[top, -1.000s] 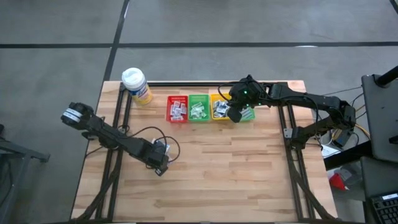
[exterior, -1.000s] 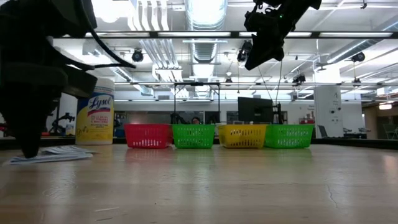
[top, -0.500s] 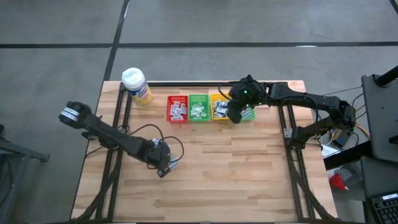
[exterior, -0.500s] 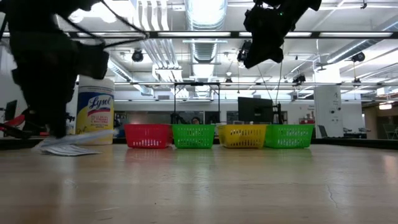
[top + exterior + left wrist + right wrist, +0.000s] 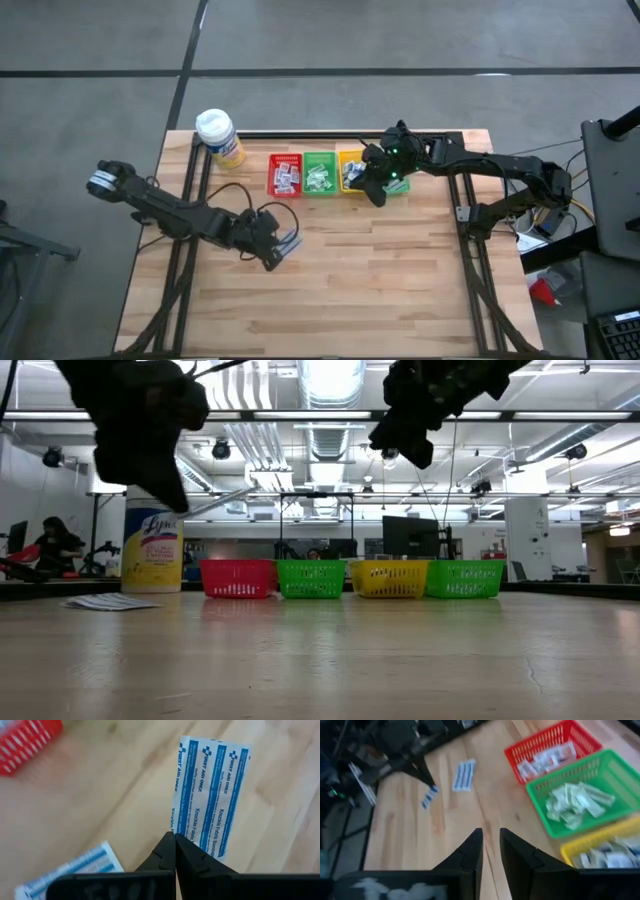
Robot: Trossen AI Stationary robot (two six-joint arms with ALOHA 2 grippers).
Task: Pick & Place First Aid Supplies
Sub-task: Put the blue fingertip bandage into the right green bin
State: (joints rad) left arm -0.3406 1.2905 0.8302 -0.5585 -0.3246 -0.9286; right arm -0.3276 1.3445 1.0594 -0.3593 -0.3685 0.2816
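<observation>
- High view: left claw (image 5: 272, 247) is over the mid-left of the wooden table (image 5: 400, 290), shut on one end of a bandage packet (image 5: 290, 240). The packet sticks out of the tips toward the table's centre. The row of bins is farther back: red bin (image 5: 285, 174), green bin (image 5: 320, 172), yellow bin (image 5: 349, 170), all holding small white sachets. Right claw (image 5: 376, 187) hangs over the right end of that row, partly covering a second green bin (image 5: 401, 184). A white-capped yellow bottle (image 5: 219, 137) stands at the back left corner.
- Low view: left claw (image 5: 140, 430) is raised well clear of the tabletop, with the packet (image 5: 215, 502) edge-on as a thin pale strip at its tip. A second packet (image 5: 105, 601) lies flat on the table below it, in front of the bottle. Right claw (image 5: 410, 420) hangs high above the yellow bin.
- Left wrist view: fingers are together, pinching the white-and-blue packet (image 5: 210, 810) at its edge. The rest hangs free beyond the tips, above the wood. The second packet (image 5: 70, 870) lies on the table just beside it, apart from the claw.
- Right wrist view: right claw (image 5: 491, 832) has its fingers slightly apart with nothing between them. The red, green and yellow bins are to one side. The left claw and both packets are farther off.
</observation>
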